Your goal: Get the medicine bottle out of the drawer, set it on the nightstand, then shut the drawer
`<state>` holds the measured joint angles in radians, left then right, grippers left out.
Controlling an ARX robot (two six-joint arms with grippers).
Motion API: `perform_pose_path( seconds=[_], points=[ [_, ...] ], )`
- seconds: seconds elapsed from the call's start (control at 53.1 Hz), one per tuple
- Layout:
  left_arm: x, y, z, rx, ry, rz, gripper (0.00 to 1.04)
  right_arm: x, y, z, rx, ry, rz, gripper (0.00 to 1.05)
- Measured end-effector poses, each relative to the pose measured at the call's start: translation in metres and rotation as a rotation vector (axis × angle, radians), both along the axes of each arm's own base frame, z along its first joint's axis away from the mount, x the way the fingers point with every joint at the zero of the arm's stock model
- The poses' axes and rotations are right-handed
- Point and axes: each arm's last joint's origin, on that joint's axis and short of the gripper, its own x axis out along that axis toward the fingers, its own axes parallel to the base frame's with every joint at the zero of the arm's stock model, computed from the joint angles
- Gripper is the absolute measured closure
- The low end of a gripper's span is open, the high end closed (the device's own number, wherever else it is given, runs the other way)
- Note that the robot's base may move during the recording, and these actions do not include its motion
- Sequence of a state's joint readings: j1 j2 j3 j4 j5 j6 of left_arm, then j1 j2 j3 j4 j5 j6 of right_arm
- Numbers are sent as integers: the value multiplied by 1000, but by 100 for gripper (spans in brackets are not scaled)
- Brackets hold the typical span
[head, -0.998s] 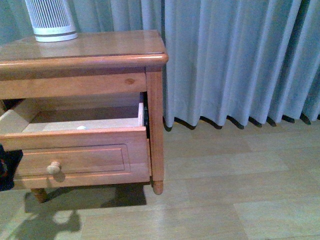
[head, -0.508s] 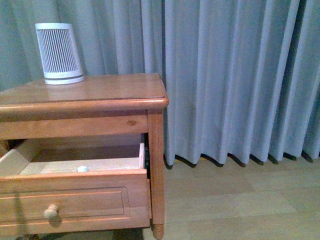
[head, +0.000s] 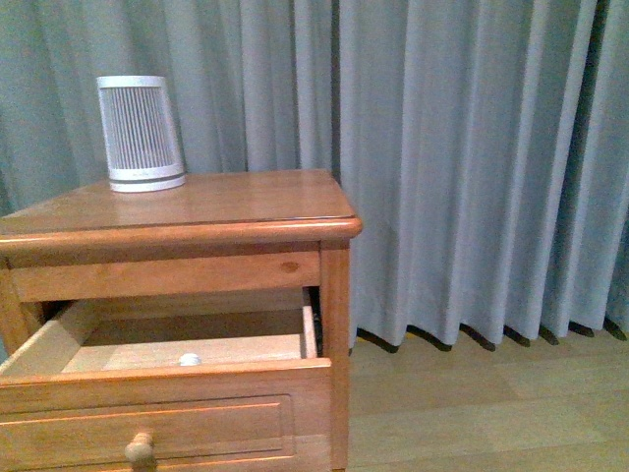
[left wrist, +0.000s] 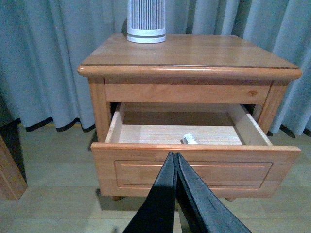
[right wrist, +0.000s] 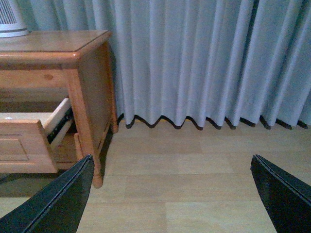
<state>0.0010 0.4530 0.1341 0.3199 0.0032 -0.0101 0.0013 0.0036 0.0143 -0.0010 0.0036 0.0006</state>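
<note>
The drawer stands pulled out of the nightstand, and one medicine bottle rests on its floor just behind the front panel. One white ribbed device stands on the top. The left gripper is pinched together and empty before the drawer, while the right gripper is spread wide, holding nothing.

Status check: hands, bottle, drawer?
Left hand shut, empty, facing drawer. Right hand open, over floor. Bottle in open drawer, near front. Nothing seen blocking it.
</note>
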Motion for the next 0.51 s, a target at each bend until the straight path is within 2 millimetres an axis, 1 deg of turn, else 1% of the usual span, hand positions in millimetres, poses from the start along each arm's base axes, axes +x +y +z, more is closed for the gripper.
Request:
perform_pose_path(
  seconds=[0.358,0.508],
  points=[
    [-13,0,-18,0,2,10,101,0,0,0,-1,-1,14,7],
    [-17,0,-22,0,-2,5,101,0,0,0,0,-1,10,7]
  ],
)
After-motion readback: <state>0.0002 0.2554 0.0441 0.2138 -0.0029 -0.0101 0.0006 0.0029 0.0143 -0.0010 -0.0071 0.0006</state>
